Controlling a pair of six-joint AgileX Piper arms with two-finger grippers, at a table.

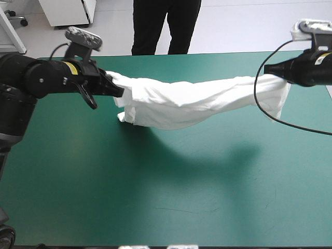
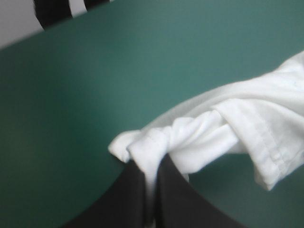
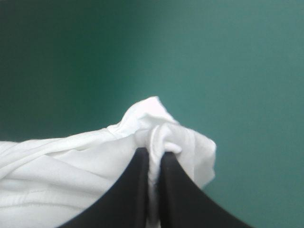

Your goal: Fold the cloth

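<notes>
Left gripper (image 1: 117, 91) was all but closed, its black fingers (image 2: 133, 199) pinching a bunched, twisted corner of the T-shirt (image 1: 192, 104). Right gripper (image 1: 266, 69) likewise, nipped tight on a wad of cloth at the other end. The T-shirt hung in the air between the two, stretched across the far half of the table (image 1: 155, 207) and sagging in the middle, its shadow (image 1: 207, 161) on the teal-green cover below. You could not tell from these views whether the lowest folds near the left gripper touched the cover. A loose flap (image 1: 281, 101) drooped past the right gripper. The left wrist view showed a stitched hem (image 2: 270, 152), likely a sleeve or bottom edge, hanging beside the pinch. Judgement on handling: light, limp, no stiffness at all. It would go wherever gravity and your two pinches sent it, and would sag further if the span slackened. Thin knit like this should not slip readily from a tight pinch. But each grip was on a rolled clump rather than a flat edge, so you could expect the T-shirt to come down roped and creased, not spread. Not fragile; a firm pull would probably do no harm. For a clean fold you would want holds on hem corners or shoulder seams, single flat layers, well apart, so the cloth drapes as a sheet.
</notes>
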